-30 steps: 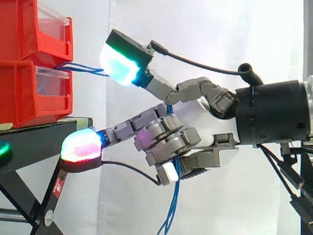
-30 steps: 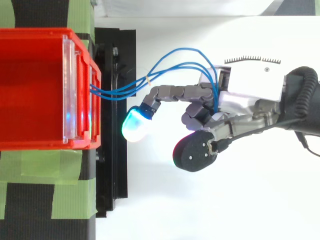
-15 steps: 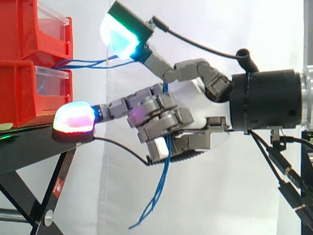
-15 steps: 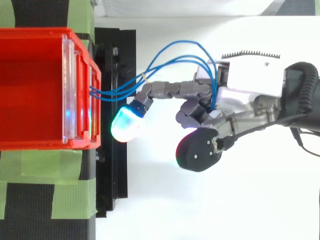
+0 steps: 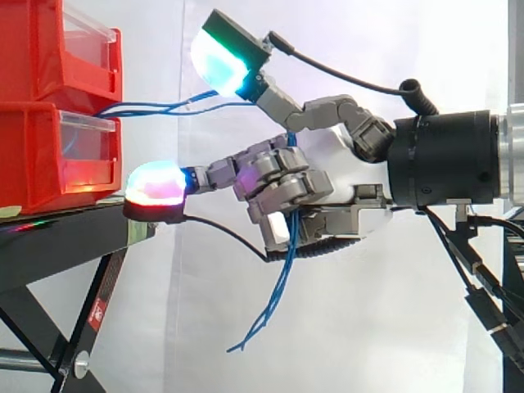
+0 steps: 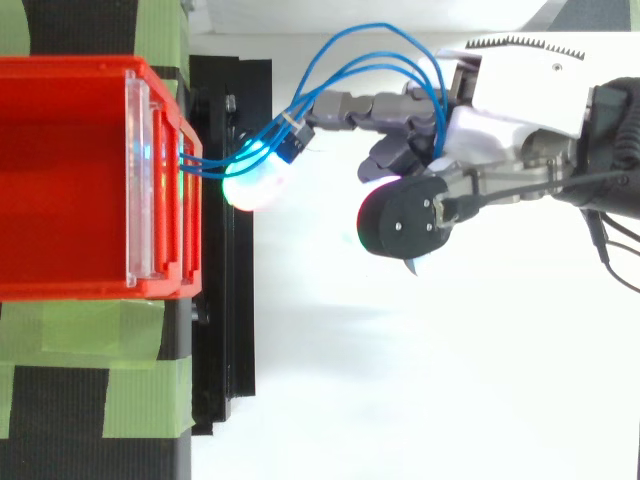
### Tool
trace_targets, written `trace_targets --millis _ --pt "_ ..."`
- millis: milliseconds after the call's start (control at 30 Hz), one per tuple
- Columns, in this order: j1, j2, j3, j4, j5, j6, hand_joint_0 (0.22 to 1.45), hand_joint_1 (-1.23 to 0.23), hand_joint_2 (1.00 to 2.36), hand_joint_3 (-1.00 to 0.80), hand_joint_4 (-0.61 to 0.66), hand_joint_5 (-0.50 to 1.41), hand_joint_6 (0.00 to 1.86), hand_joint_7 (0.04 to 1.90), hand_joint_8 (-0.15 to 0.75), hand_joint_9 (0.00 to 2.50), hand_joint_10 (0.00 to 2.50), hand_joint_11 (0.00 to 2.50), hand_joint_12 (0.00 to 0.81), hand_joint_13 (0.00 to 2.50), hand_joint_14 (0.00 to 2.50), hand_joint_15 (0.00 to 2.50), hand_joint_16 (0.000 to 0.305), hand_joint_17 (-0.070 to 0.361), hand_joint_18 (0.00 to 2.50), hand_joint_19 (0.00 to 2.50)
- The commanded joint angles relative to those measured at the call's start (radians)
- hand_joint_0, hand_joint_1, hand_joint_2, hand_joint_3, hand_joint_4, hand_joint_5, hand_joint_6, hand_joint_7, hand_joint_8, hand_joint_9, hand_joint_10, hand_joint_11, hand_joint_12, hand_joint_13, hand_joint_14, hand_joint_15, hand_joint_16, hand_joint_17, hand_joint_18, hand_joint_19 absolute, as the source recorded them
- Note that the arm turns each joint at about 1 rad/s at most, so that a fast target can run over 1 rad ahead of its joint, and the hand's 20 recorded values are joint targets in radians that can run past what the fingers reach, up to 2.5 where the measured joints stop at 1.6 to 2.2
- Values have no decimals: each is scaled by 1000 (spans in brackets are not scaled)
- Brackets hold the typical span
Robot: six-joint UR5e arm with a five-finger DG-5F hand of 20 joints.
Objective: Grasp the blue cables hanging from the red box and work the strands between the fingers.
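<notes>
Several thin blue cables (image 5: 151, 106) run from the gap between the stacked red bins (image 5: 57, 155) across to my hand (image 5: 332, 192). They pass between curled fingers (image 5: 278, 184), and their loose ends hang below (image 5: 266, 315). One finger reaches out toward the bins, its pad glowing red (image 5: 155, 184). The thumb stands raised above the strands with a green-cyan pad (image 5: 223, 57). From above, the blue cables (image 6: 355, 62) arch from the red bin's front (image 6: 185, 160) into the hand (image 6: 500, 130). The hand is shut on the strands.
The bins sit on a black stand (image 5: 65, 237) with slanted legs; its ledge (image 6: 225, 330) juts out in front of the bins. Green tape (image 6: 140, 385) covers the stand's top. A white curtain hangs behind.
The hand has shifted right, away from the bins, in the side view and toward the top edge in the top view. The strands came along and their hanging ends swung and rose.
</notes>
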Motion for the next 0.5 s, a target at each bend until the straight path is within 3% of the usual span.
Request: trace_targets --millis 0,233,467 --pt "-6 2 0 -33 6 20 669 -634 1000 -1000 183 28 10 1126 430 948 2500 2500 546 1370 2500 1511 73 164 1594 401" --pt "-7 2 0 -58 26 56 681 -639 1000 -1000 191 69 9 1146 430 948 2500 2500 546 1370 2500 1511 73 164 1594 401" --pt "3 54 0 -59 36 14 684 -637 1000 -1000 192 101 10 1154 430 948 2500 2500 546 1370 2500 1511 73 164 1594 401"
